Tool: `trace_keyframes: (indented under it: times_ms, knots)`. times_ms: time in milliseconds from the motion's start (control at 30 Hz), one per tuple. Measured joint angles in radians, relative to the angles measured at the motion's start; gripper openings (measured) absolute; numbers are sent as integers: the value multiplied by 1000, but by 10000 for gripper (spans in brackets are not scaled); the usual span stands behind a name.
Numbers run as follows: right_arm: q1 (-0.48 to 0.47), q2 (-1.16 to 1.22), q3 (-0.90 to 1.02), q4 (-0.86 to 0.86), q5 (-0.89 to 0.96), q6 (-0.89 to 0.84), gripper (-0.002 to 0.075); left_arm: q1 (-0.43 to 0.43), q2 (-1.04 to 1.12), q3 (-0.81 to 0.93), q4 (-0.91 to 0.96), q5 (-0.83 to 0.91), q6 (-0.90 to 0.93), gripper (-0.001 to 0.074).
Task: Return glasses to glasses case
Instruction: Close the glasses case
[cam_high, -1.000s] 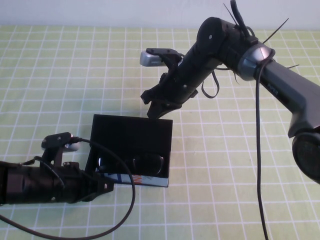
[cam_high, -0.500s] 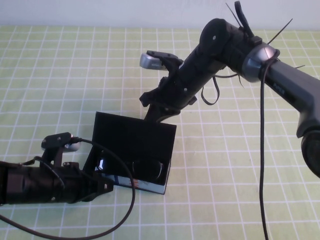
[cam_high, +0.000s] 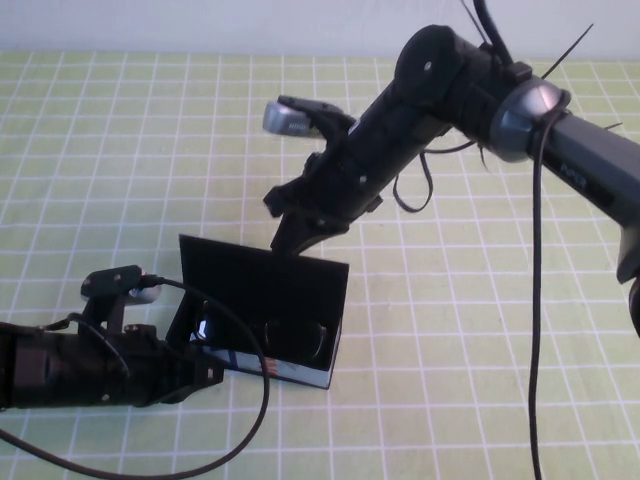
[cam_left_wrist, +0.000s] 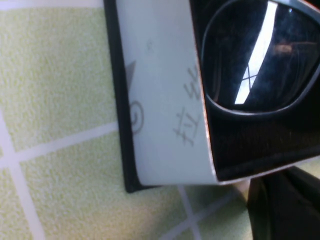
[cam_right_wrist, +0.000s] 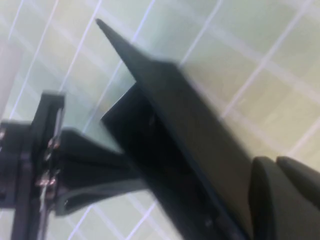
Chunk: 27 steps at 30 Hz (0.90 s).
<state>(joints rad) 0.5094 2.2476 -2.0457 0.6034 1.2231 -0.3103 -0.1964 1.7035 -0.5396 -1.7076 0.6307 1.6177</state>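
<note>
The glasses case (cam_high: 290, 369) stands near the table's front left, its black lid (cam_high: 265, 285) tilted up over the box. The black glasses (cam_high: 295, 335) lie inside it. One lens (cam_left_wrist: 255, 60) and the case's light side wall (cam_left_wrist: 160, 100) show in the left wrist view. My right gripper (cam_high: 295, 235) is shut and presses against the back of the lid's upper edge. The lid (cam_right_wrist: 180, 110) and this gripper (cam_right_wrist: 277, 170) also show in the right wrist view. My left gripper (cam_high: 205, 368) rests against the case's front left corner.
A green checked cloth (cam_high: 480, 380) covers the whole table. The left arm's cable (cam_high: 262, 400) loops across the case's front. The right arm (cam_high: 440, 90) reaches in from the far right above the cloth.
My right gripper has moved left and toward the case, pushing the raised lid further over the box. The case has turned slightly. The left arm has not moved.
</note>
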Motion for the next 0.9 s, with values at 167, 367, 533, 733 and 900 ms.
trace_keyframes:
  times_ms: [167, 367, 533, 733, 900]
  knots:
    - [59, -42, 88, -25, 0, -11, -11, 0, -42, -2, 113, -19, -98, -2]
    - [112, -70, 171, -66, 0, -13, -11, 0, -254, -2, 365, -76, -345, -2]
    - [129, -68, 197, -84, 0, -14, -11, 0, -488, 0, 581, -74, -555, -2]
    - [132, -68, 197, -134, 0, -16, -11, 0, -800, 31, 667, -58, -626, -2]
    - [132, -48, 197, -129, 0, -16, -11, 0, -1047, 77, 675, -57, -639, -2]
